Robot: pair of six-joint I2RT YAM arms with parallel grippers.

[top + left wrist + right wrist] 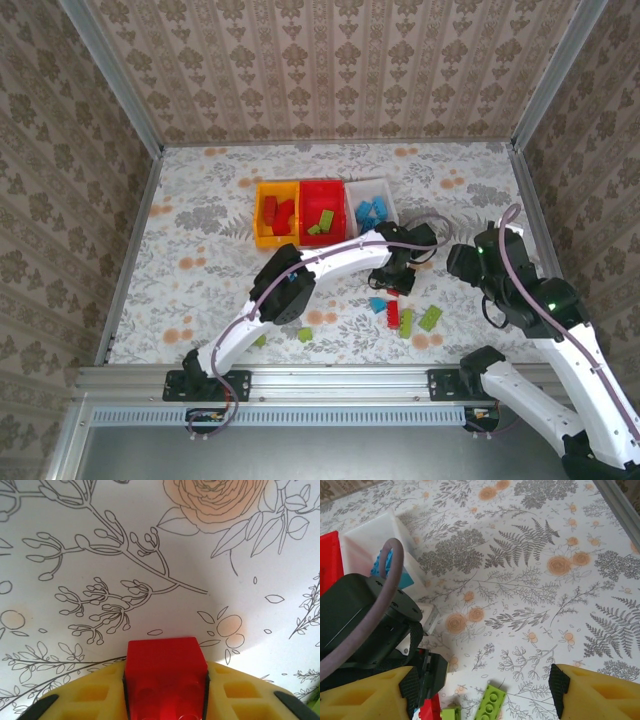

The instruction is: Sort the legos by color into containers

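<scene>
My left gripper (394,282) is shut on a red lego (166,672) low over the flowered table, just right of centre; its yellow fingers (80,695) press both sides of it. The right gripper (485,687) stands open above a lime green lego (490,704), with nothing between its fingers. On the table lie a blue lego (378,304), another red lego (392,315) and green legos (430,317). At the back stand the yellow-orange bin (262,215) holding red legos, the red bin (322,190) holding green ones, and the white bin (368,186) holding blue ones.
Two more green legos (304,334) lie near the front edge left of centre. The left arm's dark wrist and cable (365,615) sit close to the left of my right gripper. Metal rails (130,250) frame the table; its right side has free room.
</scene>
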